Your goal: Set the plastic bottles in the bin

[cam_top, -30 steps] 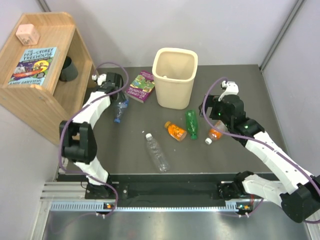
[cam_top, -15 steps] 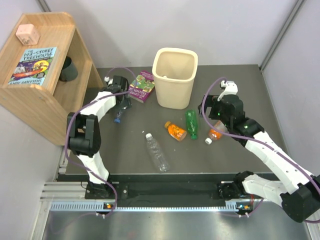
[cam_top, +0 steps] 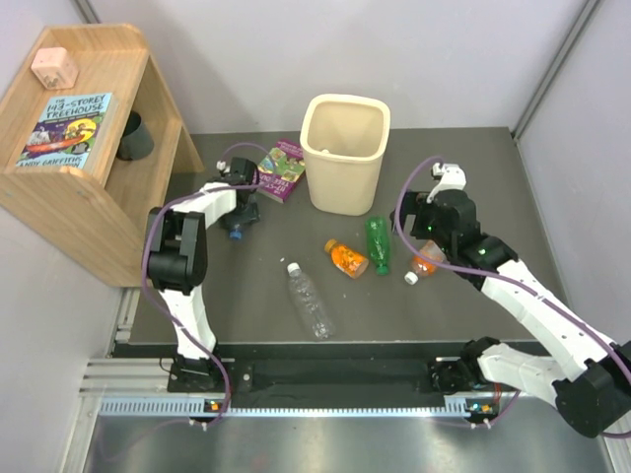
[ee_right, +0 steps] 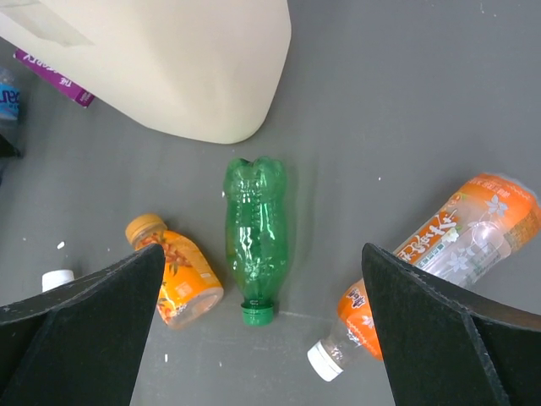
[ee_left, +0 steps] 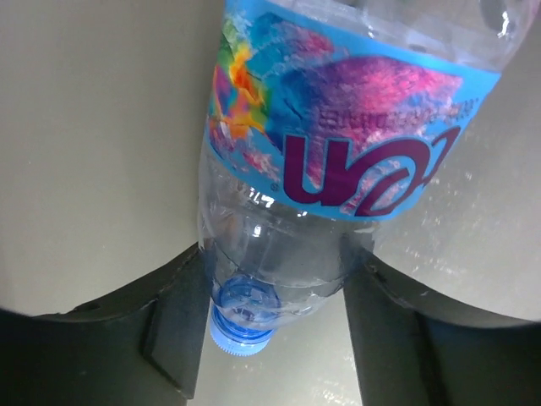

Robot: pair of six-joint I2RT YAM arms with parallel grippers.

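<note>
A clear bottle with a blue cap and a blue-pink label [ee_left: 338, 169] lies left of the bin [cam_top: 345, 187]. My left gripper [cam_top: 240, 215] is closing on its shoulder just above the cap [ee_left: 243, 326], with a finger on either side of it. My right gripper [cam_top: 414, 235] hovers open over the table. Between its fingers in the right wrist view lie the green bottle [ee_right: 256, 237] and, to either side, an orange bottle with an orange cap [ee_right: 173, 275] and an orange bottle with a white cap [ee_right: 439, 254]. A clear white-capped bottle [cam_top: 310, 300] lies nearer the front.
A purple book [cam_top: 279, 169] lies between the left gripper and the bin. A wooden shelf [cam_top: 74, 187] at the far left holds a dark cup [cam_top: 134, 136], a book [cam_top: 69, 128] and a pink block [cam_top: 53, 67].
My left gripper has swung right over the blue-capped bottle and is closing its jaws onto it. The right arm has stayed in place, still open.
</note>
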